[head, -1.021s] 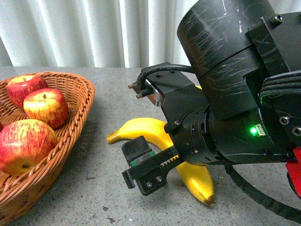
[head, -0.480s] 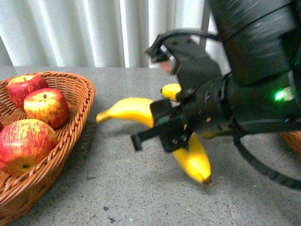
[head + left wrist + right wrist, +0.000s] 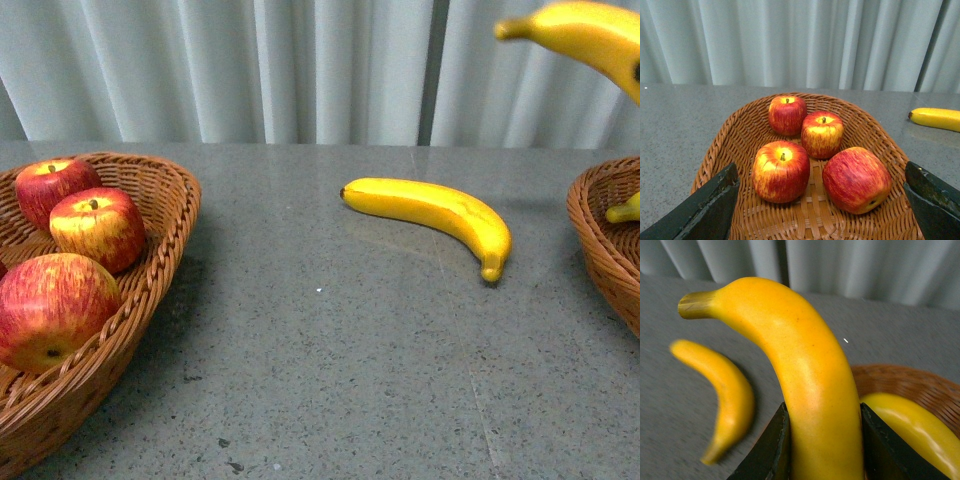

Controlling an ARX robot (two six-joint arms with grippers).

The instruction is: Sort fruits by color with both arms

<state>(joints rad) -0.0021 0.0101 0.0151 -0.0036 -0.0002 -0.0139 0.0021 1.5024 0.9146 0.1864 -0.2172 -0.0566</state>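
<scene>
A banana (image 3: 805, 385) was gripped by the right jaws, which were clenched against both of its sides. It was held in the air with its stem end uppermost, and in the front view it was seen at the upper right, above the right basket (image 3: 598, 240). Inside that wicker basket a second banana (image 3: 912, 425) was lying against the wall; only its tip was shown in the front view.

A third banana (image 3: 430, 208) was left lying flat on the grey desk (image 3: 330, 380), between the two baskets and touching neither, nearer the right one. The curve of its back was turned towards the curtain (image 3: 300, 60) hung behind the desk.

The left jaws were spread wide with nothing grasped, and were held over the near end of the left basket (image 3: 740, 135). Four red apples were gathered in it: two at the far end, one (image 3: 787, 114) just beside the other (image 3: 822, 133), and two nearer ones, one upright (image 3: 780, 170) and one tipped on its side (image 3: 856, 178). Whether the far pair were touching could not be told. All stems seen were short and brown.
</scene>
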